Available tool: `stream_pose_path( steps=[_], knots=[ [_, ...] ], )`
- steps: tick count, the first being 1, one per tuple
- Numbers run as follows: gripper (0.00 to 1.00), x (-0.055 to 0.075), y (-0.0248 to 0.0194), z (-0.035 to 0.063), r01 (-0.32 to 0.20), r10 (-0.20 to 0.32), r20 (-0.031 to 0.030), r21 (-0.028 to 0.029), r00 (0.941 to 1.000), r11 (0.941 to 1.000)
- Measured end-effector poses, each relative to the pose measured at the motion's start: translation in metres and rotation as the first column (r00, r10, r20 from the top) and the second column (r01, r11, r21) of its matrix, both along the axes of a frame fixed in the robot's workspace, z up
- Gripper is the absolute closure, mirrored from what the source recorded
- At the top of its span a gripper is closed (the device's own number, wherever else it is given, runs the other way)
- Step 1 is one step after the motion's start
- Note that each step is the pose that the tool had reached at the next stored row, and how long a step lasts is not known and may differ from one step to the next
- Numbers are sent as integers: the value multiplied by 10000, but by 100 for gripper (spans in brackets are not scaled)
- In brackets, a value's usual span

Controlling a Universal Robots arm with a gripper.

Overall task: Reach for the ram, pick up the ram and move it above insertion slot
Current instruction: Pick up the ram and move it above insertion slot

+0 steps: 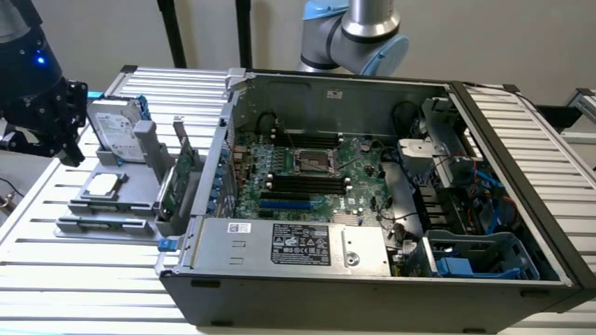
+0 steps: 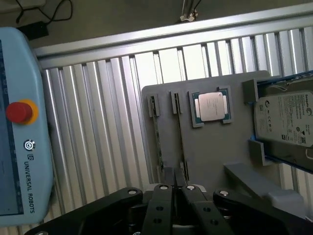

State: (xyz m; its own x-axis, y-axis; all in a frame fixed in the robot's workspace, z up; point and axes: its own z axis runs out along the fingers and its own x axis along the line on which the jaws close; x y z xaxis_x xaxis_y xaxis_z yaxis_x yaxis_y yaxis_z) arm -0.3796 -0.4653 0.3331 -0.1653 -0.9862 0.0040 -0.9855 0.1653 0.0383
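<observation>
Ram (image 2: 159, 142) lies on edge, long axis pointing toward the seemingly closed gripper (image 2: 174, 172).

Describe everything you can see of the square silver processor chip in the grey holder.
The square silver processor chip has a dull metal lid with faint print and a thin green edge. It lies flat, lid up, in a square recess of the grey plastic holder on the ribbed metal table. It sits between two narrow slots and the silver hard drive. Only the holder touches it.
</observation>
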Motion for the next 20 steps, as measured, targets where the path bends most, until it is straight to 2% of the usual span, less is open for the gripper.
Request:
stream_pose_path(
  steps=[1,3,5,6,12,20],
  knots=[
    [82,0,0,0,-2,2,0,0,10000,10000],
    [70,1,0,-8,-6,6,1,1,10000,10000],
    [70,0,0,-38,-9,9,-1,-1,10000,10000],
    [64,0,-1,-57,-12,12,0,0,10000,10000],
    [64,0,-12,-167,-39,39,1,0,10000,10000],
    [64,0,-52,-311,-84,84,0,0,10000,10000]
  ],
)
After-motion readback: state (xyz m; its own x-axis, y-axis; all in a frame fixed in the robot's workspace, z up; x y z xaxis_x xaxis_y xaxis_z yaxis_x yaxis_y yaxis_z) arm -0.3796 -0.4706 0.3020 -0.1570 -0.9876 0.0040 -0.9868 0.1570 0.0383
